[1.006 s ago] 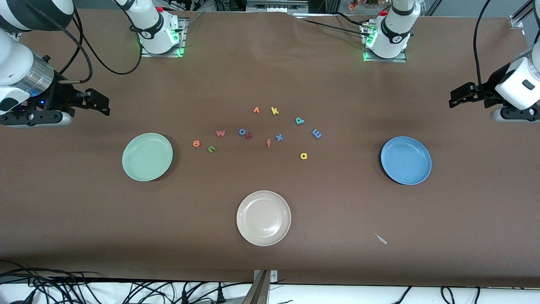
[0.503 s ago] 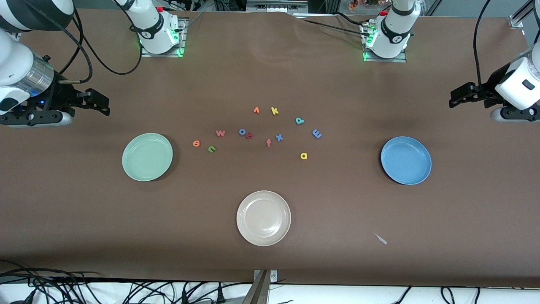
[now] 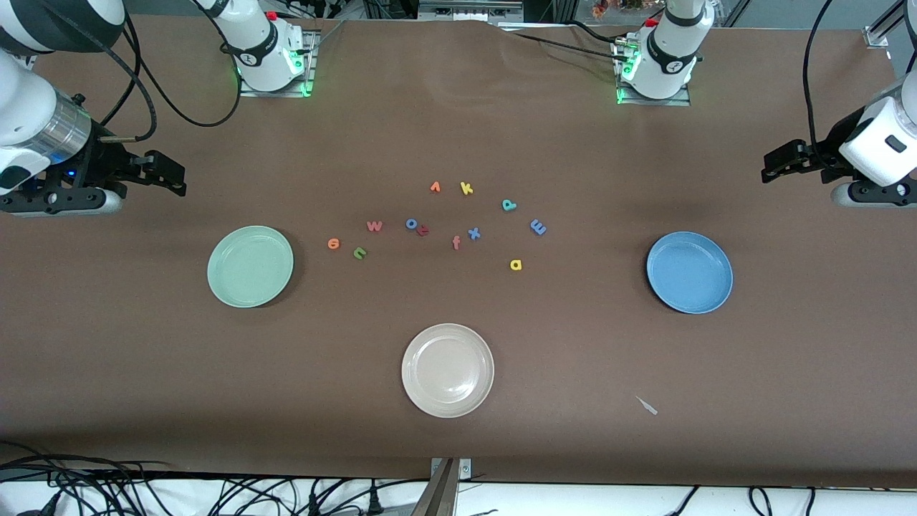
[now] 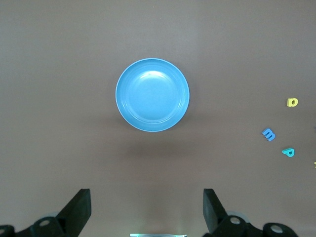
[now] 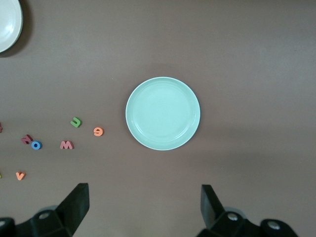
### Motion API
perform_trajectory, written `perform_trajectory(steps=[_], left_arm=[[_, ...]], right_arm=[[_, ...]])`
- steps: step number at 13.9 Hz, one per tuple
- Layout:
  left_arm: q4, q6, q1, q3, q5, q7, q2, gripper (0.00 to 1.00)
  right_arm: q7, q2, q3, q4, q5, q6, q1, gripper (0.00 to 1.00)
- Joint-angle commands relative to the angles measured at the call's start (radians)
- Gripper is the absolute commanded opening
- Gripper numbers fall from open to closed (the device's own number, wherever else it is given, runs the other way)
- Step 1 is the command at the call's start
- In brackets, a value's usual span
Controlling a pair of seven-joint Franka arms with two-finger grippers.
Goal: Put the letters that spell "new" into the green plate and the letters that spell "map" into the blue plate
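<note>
Both end effectors released, waiting: left end effector (image 3: pixel 770 163) above blue plate (image 3: pixel 689 272), right end effector (image 3: pixel 172 179) above green plate (image 3: pixel 250 266); letters "new" (image 3: pixel 359 251) and "map" (image 3: pixel 516 264) on surface between plates, green plate at their 9 o'clock, blue at 3

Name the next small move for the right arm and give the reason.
Probably bring the open right gripper down over the orange "e": nothing sits in the green plate yet, and that letter lies closest to it, with clear table around it.
</note>
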Motion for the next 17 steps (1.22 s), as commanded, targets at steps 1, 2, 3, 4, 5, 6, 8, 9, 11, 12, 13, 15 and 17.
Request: perform_trajectory(steps=[1,2,3,4,5,6,8,9,11,12,13,15,17], left_arm=[[0.011,-0.014,-0.001,-0.005,0.026,0.021,0.0,1.0],[0.011,-0.014,-0.001,-0.006,0.026,0.021,0.0,1.0],[0.011,-0.014,-0.001,-0.006,0.026,0.021,0.0,1.0],[0.011,-0.014,-0.001,-0.006,0.026,0.021,0.0,1.0],[0.011,-0.014,-0.001,-0.006,0.026,0.021,0.0,1.0],[0.011,-0.014,-0.001,-0.006,0.026,0.021,0.0,1.0],[0.011,-0.014,-0.001,-0.005,0.026,0.021,0.0,1.0],[0.011,-0.014,-0.001,-0.006,0.026,0.021,-0.001,1.0],[0.011,-0.014,-0.001,-0.005,0.026,0.021,-0.001,1.0],[0.011,-0.014,-0.001,-0.005,0.026,0.021,0.0,1.0],[0.011,-0.014,-0.001,-0.006,0.026,0.021,0.0,1.0],[0.011,-0.014,-0.001,-0.006,0.026,0.021,-0.001,1.0],[0.011,-0.014,-0.001,-0.006,0.026,0.021,0.0,1.0]], right_arm=[[0.005,-0.007,0.005,0.006,-0.003,-0.003,-0.006,1.0],[0.007,-0.008,0.005,0.008,-0.006,-0.003,-0.005,1.0],[0.01,-0.008,0.005,0.008,-0.009,-0.004,-0.005,1.0],[0.01,-0.008,0.005,0.008,-0.011,-0.004,-0.005,1.0],[0.008,-0.008,0.005,0.012,-0.011,-0.003,-0.005,1.0],[0.007,-0.008,0.005,0.02,-0.011,-0.004,-0.005,1.0],[0.008,-0.007,0.005,0.021,-0.009,-0.001,-0.002,1.0],[0.007,-0.007,0.006,0.021,-0.011,-0.006,-0.002,1.0],[-0.009,-0.007,0.002,0.023,-0.006,-0.014,-0.008,1.0],[-0.007,-0.012,0.0,0.025,-0.011,-0.024,-0.006,1.0],[-0.006,-0.012,0.0,0.029,-0.012,-0.027,-0.006,1.0],[-0.006,-0.012,-0.006,0.04,-0.011,-0.029,-0.006,1.0],[-0.002,-0.012,-0.007,0.049,-0.012,-0.032,-0.006,1.0]])
